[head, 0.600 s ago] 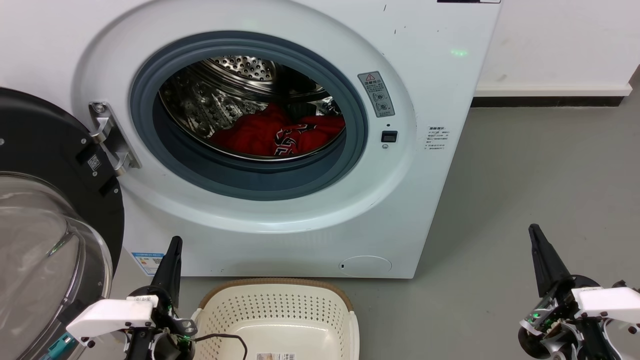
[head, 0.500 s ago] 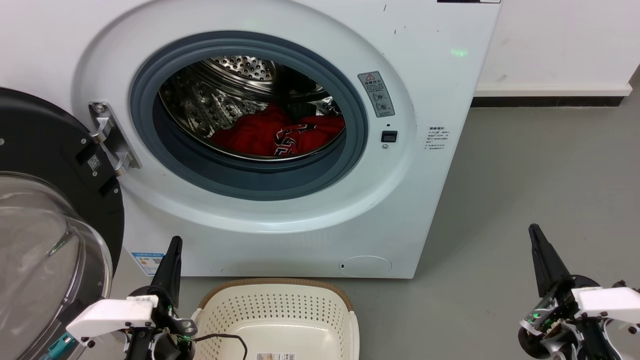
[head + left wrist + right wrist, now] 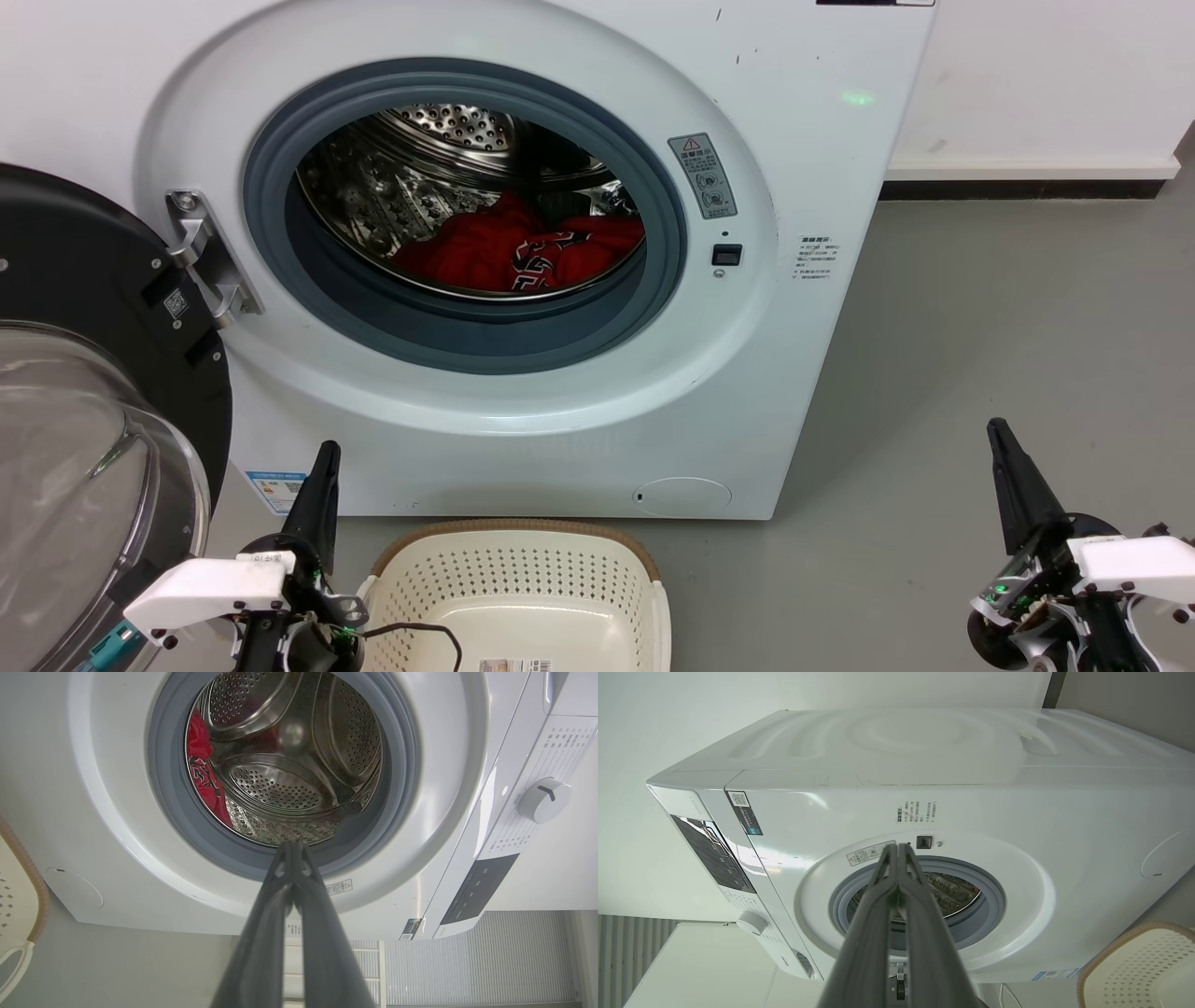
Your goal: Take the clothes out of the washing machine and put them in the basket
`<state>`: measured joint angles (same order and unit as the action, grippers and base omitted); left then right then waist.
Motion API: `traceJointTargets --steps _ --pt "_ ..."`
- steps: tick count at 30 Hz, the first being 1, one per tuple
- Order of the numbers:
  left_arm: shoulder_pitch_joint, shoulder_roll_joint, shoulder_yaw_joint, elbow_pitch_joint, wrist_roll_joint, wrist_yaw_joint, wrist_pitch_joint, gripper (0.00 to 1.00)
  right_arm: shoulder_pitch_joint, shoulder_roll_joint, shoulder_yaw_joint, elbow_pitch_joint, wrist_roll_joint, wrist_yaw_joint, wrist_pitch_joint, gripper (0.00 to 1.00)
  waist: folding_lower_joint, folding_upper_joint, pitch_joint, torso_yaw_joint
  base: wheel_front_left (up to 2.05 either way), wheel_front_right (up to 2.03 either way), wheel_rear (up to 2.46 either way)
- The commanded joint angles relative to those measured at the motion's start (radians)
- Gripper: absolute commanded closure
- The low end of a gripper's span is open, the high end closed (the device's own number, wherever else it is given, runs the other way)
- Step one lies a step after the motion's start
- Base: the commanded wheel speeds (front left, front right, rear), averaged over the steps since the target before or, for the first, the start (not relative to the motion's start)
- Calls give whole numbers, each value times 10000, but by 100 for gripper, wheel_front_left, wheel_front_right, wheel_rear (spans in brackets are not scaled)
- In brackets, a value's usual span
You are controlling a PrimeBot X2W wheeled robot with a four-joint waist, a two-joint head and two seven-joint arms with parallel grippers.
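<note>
Two grippers, one load, one receptacle.

Head view: washing machine [image 3: 822,187], front-loading, port open; door [image 3: 93,280] swung wide to the robot's left, so the mouth is free for a reach; clothes [image 3: 485,252], red with a black-and-white print, heaped at the bottom of the drum [image 3: 373,205], none yet out; basket [image 3: 513,527], no garment in it, set on the floor [image 3: 980,327] just below the port, judged so placed that a lifted garment has a short way to go; left gripper [image 3: 327,457] low beside the basket's left corner, fingers pressed together, holding nothing; right gripper [image 3: 1001,439] low and well apart to the right, likewise clenched and empty; black cable [image 3: 420,625] trailing over the basket's near left part, a possible snag.

Left wrist view: closed finger pair aimed at the port's edge; grey rubber seal [image 3: 168,788] and its lip stand between fingertips and fabric; clothes lie against the drum's wall.

Right wrist view: closed pair aimed at the port from farther off; basket rim at one corner; judged step: the reach into the drum is not yet begun.
</note>
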<state>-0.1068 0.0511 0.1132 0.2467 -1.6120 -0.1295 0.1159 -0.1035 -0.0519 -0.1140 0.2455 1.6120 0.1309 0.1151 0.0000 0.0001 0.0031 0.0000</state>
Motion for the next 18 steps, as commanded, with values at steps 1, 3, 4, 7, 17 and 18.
traceJointTargets --steps 1,3,4,7,17,18 --pt "-61 -18 21 -12 -19 -39 -6 100 -118 29 8 7 17 -3 5 100 0 -1 0 0 0 0 0" --pt "-61 -18 21 -12 -19 -39 -6 100 -118 29 8 7 17 -3 5 100 0 -1 0 0 0 0 0" --pt "-61 -18 23 -12 -19 -39 -6 100 -118 29 8 7 17 -3 5 100 0 -1 0 0 0 0 0" --pt "-61 -18 20 -12 -19 -39 -6 100 -118 29 8 7 17 -3 5 100 0 -1 0 0 0 0 0" --pt "-61 -18 20 -12 -19 -39 -6 100 -118 29 8 7 17 -3 5 100 0 -1 0 0 0 0 0" --pt "0 0 -4 0 -2 0 0 0 0 0 0 0 0 0 0 0 0 -1 0 0 0 0 0"
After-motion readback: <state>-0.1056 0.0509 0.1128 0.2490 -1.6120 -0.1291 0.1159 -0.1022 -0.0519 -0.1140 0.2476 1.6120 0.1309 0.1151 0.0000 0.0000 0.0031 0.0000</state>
